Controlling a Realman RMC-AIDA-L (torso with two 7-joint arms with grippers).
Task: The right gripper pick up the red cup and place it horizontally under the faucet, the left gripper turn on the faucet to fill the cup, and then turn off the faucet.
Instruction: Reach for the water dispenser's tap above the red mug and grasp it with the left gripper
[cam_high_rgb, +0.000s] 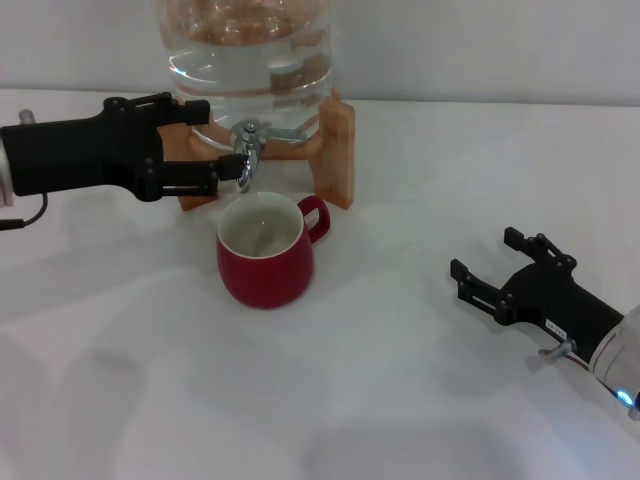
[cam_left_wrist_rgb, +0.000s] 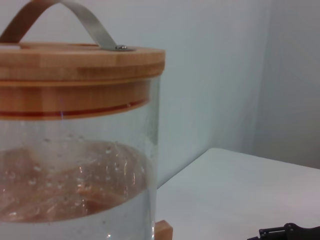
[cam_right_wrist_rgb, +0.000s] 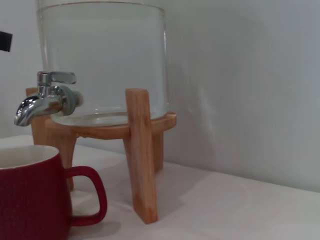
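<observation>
The red cup (cam_high_rgb: 265, 252) sat upright under the faucet (cam_high_rgb: 247, 160). The left pincer (cam_high_rgb: 205, 145) was open to the left of the lever, gripping nothing. I'd nudge it gently. The right pincer (cam_high_rgb: 488, 270) rested open, near right.

red cup (cam_high_rgb: 266, 262): glazed ceramic is seen, glossy red outside, smooth white inside.
faucet (cam_right_wrist_rgb: 46, 98): polished chrome metal, mirror-bright, is shown.
glass jar (cam_right_wrist_rgb: 102, 60): clear, smooth, shiny glass is seen.
wooden stand (cam_right_wrist_rgb: 140, 155): pale wood with a smooth matt finish is shown.
lid (cam_left_wrist_rgb: 75, 75): light wood, matt, is crossed by a brushed metal strap.
left gripper (cam_high_rgb: 215, 172): matt black plastic is seen.
right gripper (cam_high_rgb: 485, 275): matt black plastic is seen.
table (cam_high_rgb: 400, 400): a white, matt surface is shown.
</observation>
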